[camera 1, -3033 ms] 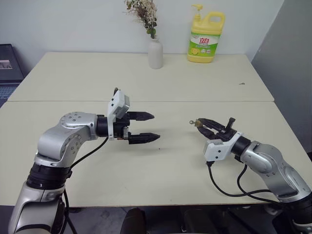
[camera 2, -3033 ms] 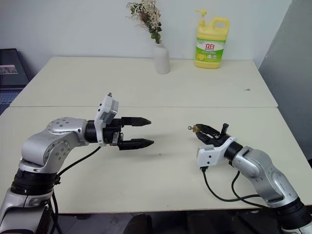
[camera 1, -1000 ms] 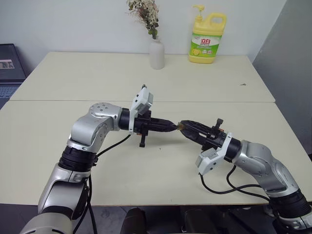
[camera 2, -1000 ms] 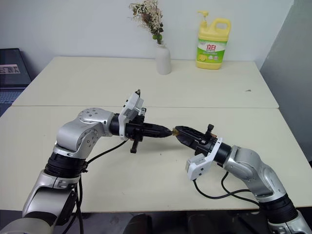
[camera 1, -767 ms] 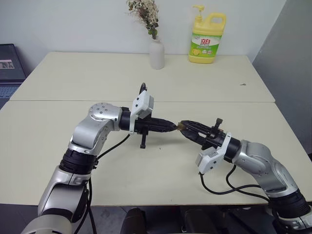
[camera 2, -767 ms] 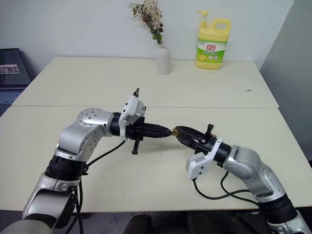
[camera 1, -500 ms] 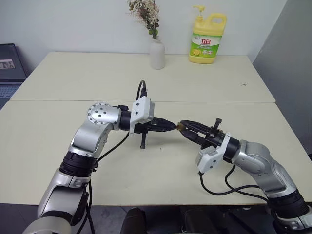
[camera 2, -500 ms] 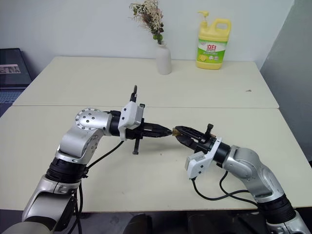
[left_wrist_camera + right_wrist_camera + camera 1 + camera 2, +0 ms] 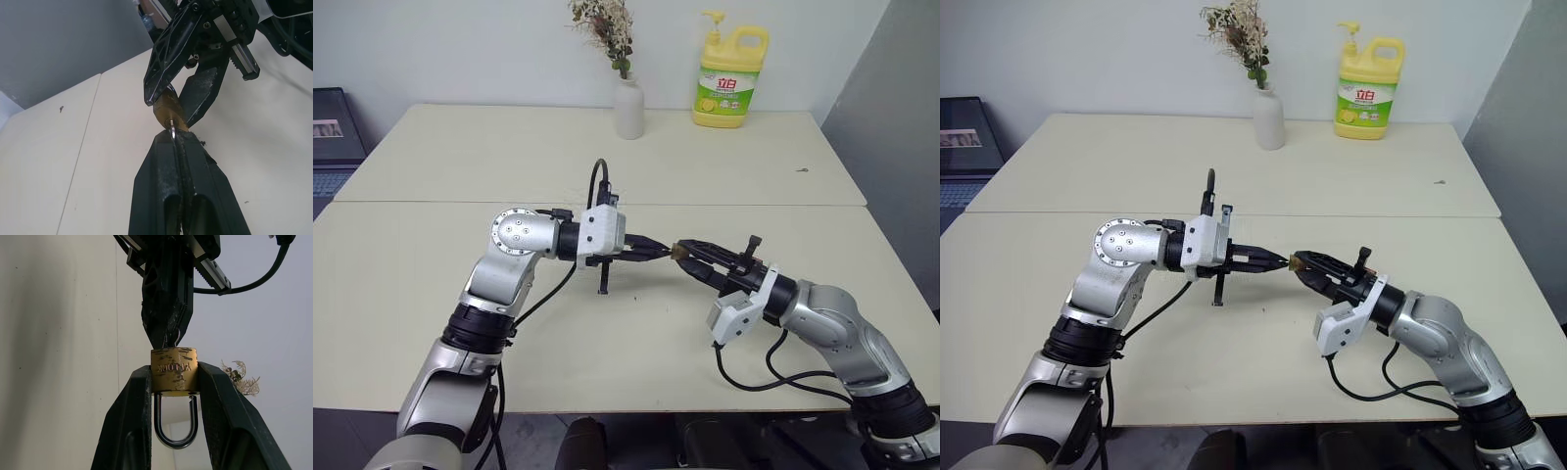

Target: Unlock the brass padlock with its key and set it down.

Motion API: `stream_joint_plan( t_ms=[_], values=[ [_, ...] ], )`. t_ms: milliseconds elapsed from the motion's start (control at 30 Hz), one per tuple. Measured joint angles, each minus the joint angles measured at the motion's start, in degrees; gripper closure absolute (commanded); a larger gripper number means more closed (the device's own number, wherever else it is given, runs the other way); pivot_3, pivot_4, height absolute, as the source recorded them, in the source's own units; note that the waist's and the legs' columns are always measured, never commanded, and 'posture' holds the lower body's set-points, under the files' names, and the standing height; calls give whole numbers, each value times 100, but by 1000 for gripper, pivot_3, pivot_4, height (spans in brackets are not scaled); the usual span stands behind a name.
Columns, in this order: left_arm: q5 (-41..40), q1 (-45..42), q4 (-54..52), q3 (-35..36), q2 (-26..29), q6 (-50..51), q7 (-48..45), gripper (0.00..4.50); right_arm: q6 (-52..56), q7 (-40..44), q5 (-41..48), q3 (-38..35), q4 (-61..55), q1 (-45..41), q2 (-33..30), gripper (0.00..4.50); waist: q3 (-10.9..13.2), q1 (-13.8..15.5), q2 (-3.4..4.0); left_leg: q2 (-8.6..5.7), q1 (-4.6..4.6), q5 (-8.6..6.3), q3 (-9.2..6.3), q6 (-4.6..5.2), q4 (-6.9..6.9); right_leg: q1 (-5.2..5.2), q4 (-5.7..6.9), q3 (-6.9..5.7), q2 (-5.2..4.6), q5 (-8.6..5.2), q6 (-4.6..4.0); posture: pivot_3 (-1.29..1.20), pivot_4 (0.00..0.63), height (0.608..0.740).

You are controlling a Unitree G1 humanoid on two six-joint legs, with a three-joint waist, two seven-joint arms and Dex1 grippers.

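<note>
Two end effectors meet: right (image 9: 173, 382) clamps the brass padlock (image 9: 174, 371), left (image 9: 177, 142) pinches its key (image 9: 172, 128)

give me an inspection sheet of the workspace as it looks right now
surface: two pale tables pushed together, seam running across behind the arms.
job's things: brass padlock clamped by its body, shackle hanging between the fingers; one leg looks lifted off the body, so possibly unlocked. A key is in its base.
clutter: white vase of dried flowers and yellow detergent bottle at the far edge.
grippers: right pincer shut on the padlock; left pincer shut on the key, tip to tip above the table.
cables: black cable sagging under the left arm; black loops on the table by the right arm.
surroundings: plain wall; dark device at far left.
</note>
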Motion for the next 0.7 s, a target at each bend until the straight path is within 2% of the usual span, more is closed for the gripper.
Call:
stream_joint_plan(
  t_ms=[167, 267, 400, 633, 700],
  values=[
    [79, -34, 112, 0, -37, -269, 8, 4500, 1, -6, 0, -24, 7, -1, 11, 3556, 0, 2, 0, 0, 0, 0, 0, 0, 0, 0, 0, -1, 0, 0, 0, 0, 150, 740],
    [-39, -35, 84, -2, -65, 228, 44, 4500, 5, -6, 0, -31, 77, -4, 45, 3556, 0, 0, 0, 0, 0, 0, 0, 0, 0, 1, 0, -1, 0, 0, 0, 0, 150, 740],
    [-248, -36, -22, 21, -42, 981, 133, 3650, 6, 1, -2, -9, 109, -12, 64, 3556, 0, -3, 0, 0, 0, 0, -2, 0, 0, 1, 0, -2, 0, 0, 1, 0, 150, 740],
    [-985, -81, -297, 169, 123, 2969, 319, 1435, -45, 5, -2, 103, 105, -15, 72, 3556, 0, -12, 0, 0, -1, 0, -8, 0, -1, 1, 0, -7, 1, -2, 3, 0, 150, 740],
    [-1247, -97, -446, 233, 140, 3373, 361, 1397, -56, 5, -1, 147, 103, -23, 77, 3556, 0, -7, 0, 0, -2, 0, -10, 0, 0, 1, 0, -8, 0, -2, 2, 0, 150, 740]
  ],
)
